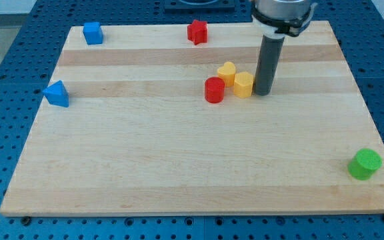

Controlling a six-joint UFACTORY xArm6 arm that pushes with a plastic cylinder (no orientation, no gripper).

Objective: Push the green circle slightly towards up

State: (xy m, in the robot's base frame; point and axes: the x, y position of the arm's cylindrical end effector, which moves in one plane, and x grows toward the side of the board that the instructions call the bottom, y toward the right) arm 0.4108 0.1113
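The green circle (365, 164), judged a light, rigid puck that slides readily, is shown near the board's (179, 167) lower-right corner, to be contacted centrally on its side face by my tip (262, 93), which grips nothing and rests beside the yellow hexagon (244, 85).

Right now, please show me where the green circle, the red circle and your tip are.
green circle (365, 164): camera view, top face.
red circle (214, 89): camera view, top face.
my tip (262, 92): camera view, rod's lower end.
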